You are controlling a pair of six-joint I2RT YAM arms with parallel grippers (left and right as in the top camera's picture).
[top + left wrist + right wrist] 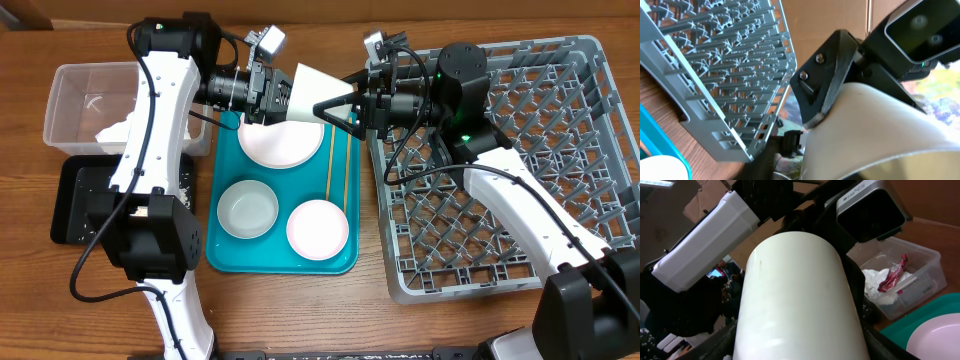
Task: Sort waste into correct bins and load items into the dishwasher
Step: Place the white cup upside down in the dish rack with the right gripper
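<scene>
Grey dish rack [560,120] lies behind the right tool [325,105], teal tray [272,258] under both tools on the tabletop [40,300], small white cup [305,85] in midair gripped by the left tool [285,95] with right tool's jaws spread round it, clamping unclear; likely light, rigid, slick, breakable, so grip across mid-wall

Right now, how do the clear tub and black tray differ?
The clear tub is see-through and deep; the black tray is opaque and shallow. The clear tub holds a napkin and red wrapper; the black tray holds scattered rice grains. Both are rectangular, side by side.
</scene>
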